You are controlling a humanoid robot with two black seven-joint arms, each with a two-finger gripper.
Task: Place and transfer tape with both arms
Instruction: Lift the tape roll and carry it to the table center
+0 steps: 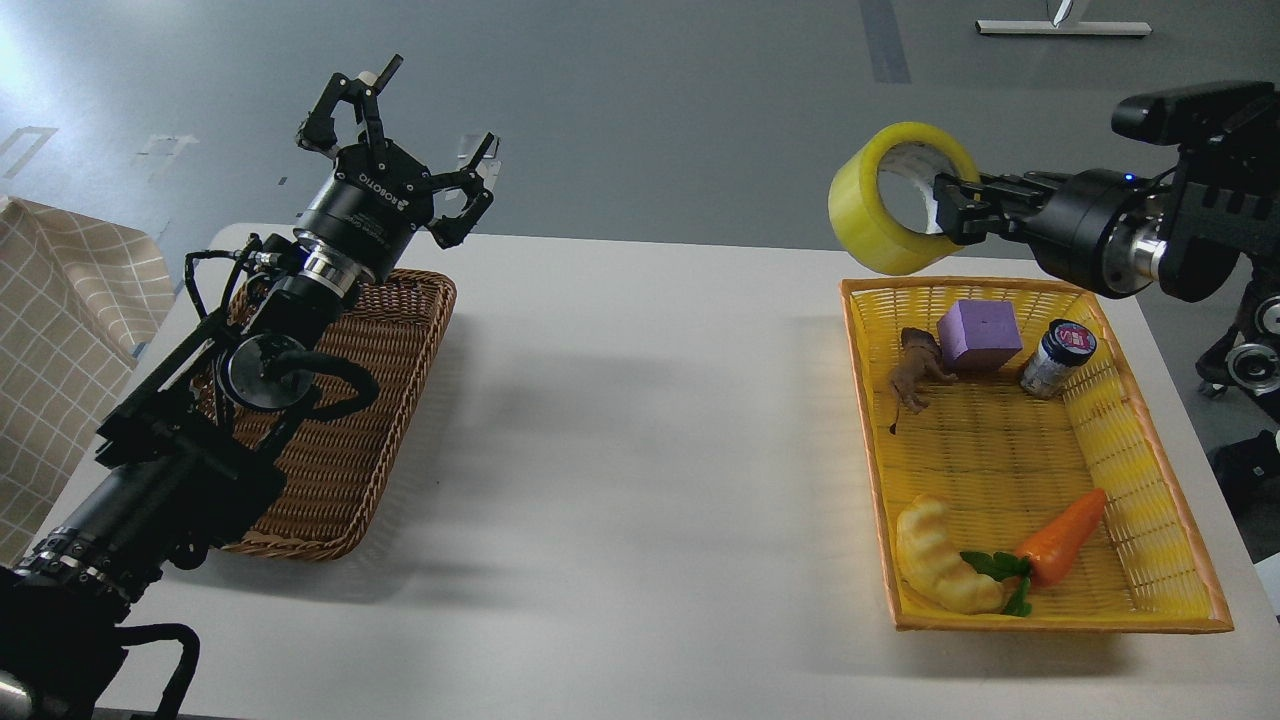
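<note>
The tape (880, 215), a wide yellow roll with a pale core, hangs in the air above the far left corner of the yellow basket (1180, 520). My right gripper (950, 205) is shut on the roll's right wall, one finger inside the core. My left gripper (420, 130) is open and empty, raised above the far end of the brown wicker basket (380, 400) at the left.
The yellow basket holds a purple block (978, 335), a toy animal (912, 372), a small jar (1058, 358), a croissant toy (935, 555) and a toy carrot (1060, 535). A checked cloth (60, 330) lies at the far left. The white table (640, 450) spans between the baskets.
</note>
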